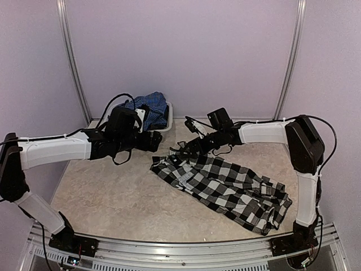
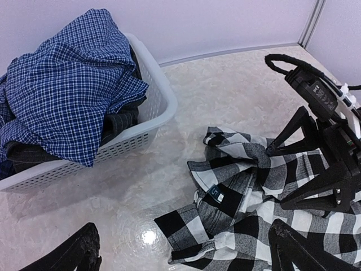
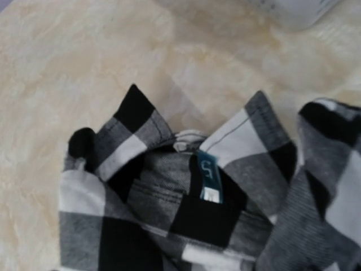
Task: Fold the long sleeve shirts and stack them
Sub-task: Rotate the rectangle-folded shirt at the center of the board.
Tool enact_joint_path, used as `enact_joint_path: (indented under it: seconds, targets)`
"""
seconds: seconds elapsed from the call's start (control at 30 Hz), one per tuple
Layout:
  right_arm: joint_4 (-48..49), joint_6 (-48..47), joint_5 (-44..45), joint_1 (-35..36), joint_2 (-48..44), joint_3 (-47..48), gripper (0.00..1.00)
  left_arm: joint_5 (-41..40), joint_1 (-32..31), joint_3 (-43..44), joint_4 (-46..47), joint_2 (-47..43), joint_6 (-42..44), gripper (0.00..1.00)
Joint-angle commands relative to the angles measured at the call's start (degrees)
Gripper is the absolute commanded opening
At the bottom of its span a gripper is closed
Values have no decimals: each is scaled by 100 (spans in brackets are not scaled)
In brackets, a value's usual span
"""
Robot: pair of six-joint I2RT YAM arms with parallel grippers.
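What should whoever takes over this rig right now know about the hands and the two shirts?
Left hand: open, empty, raised near the white mesh basket.
Right hand: open, over the collar of the black-and-white checked shirt; no grip visible.
That shirt lies rumpled, unfolded, on the table. Blue checked shirt is heaped in the basket.
Done: nothing folded or stacked.
Left: spread and fold the black-and-white shirt, fetch and fold the blue one, stack both.
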Motion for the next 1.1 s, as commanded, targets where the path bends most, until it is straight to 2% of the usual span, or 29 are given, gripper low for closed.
enact_joint_path:
  seconds: [0.0, 0.17, 0.37, 0.53, 0.8, 0.93, 1.07]
  targets:
    - [-98, -64, -384, 88, 474, 430, 88, -156, 49, -188, -88, -295, -107, 99]
    - [-202, 23, -583, 232, 1070, 797, 86, -306, 103, -311, -183, -449, -84, 99]
    - [-240, 241, -386, 240, 1623, 1096, 86, -307, 122, -518, -172, -722, -125, 99]
    - [-345, 560, 479, 147, 1637, 1044, 86, -304, 122, -552, -264, -827, -166, 99]
    - [-111, 1392, 1620, -638, 1035, 227, 89, -198, 122, -583, -247, -880, -218, 99]
    - [321, 1760, 1913, -1177, 686, -216, 90, -160, 105, -597, -247, -874, -236, 99]
    - [537, 1988, 2024, -1472, 823, 1, 91, -70, 79, -601, -239, -811, -271, 99]
